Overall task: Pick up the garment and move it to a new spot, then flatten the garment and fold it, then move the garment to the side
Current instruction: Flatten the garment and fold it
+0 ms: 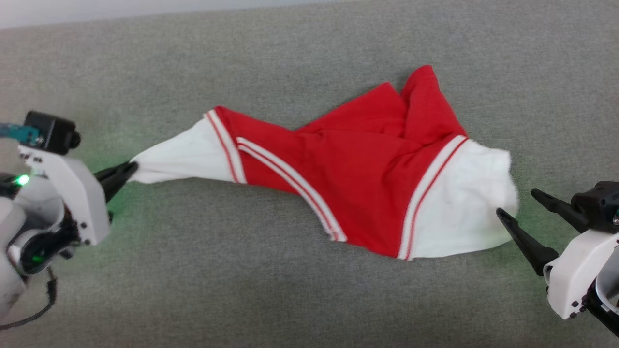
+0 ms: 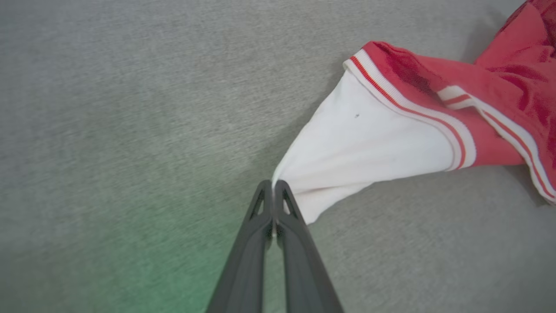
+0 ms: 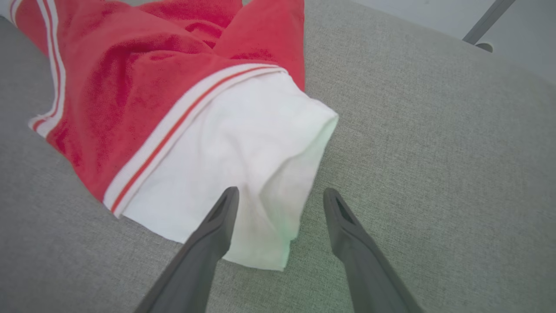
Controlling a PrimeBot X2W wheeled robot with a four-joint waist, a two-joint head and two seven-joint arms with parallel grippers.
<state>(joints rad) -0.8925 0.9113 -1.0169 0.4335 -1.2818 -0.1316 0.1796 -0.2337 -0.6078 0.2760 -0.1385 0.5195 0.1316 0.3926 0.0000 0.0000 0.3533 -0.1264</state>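
Note:
The garment (image 1: pixel 353 174), a red T-shirt with white sleeves and striped trim, lies crumpled across the grey surface. My left gripper (image 1: pixel 131 168) is shut on the tip of its left white sleeve (image 2: pixel 365 143), which is pulled out to a point; the closed jaws (image 2: pixel 273 184) pinch the cloth's edge. At the right, my right gripper (image 1: pixel 515 202) stands open, with the hem of the other white sleeve (image 3: pixel 260 174) lying between its two fingertips (image 3: pixel 280 195). One finger (image 3: pixel 217 226) rests over the white cloth.
The grey fabric surface (image 1: pixel 242 290) stretches all round the shirt, with bare room in front and behind. Its far edge (image 1: pixel 145 17) runs along the top of the head view. A dark slanted leg (image 3: pixel 486 19) stands beyond the surface's edge in the right wrist view.

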